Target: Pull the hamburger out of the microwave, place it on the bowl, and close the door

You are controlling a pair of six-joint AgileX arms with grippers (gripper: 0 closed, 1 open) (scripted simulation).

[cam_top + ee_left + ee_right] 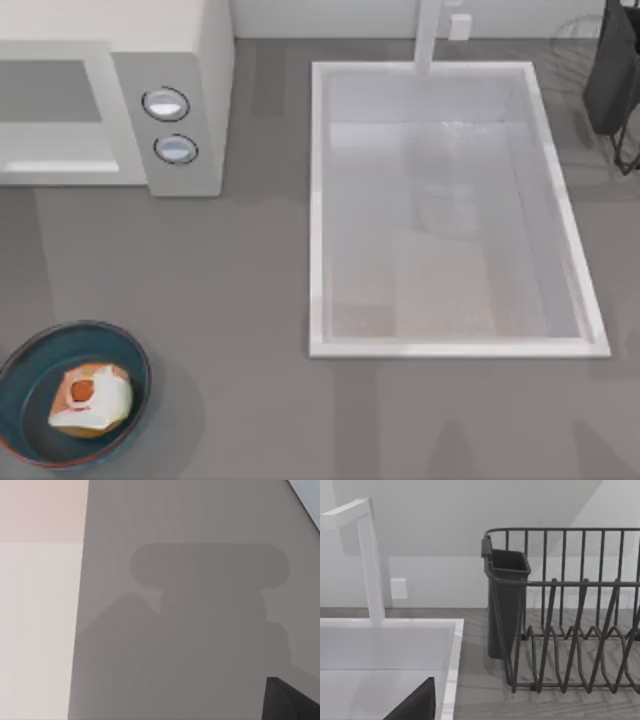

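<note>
The hamburger (92, 398) lies inside the bowl (30, 360) at the table's (230, 330) near left corner. The microwave (190, 60) with 2 dials (170, 125) stands behind. Neither gripper's state can be told.

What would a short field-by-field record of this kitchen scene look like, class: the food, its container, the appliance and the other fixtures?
hamburger: lying inside the bowl, at the top view's lower left
bowl: dark teal, upright on the counter, in front of the microwave
microwave: at the upper left, two round dials on its side panel
door: open, swung away from the front
sink: white basin right of the microwave, faucet at its far edge
dish rack: dark wire, beside the sink
</note>
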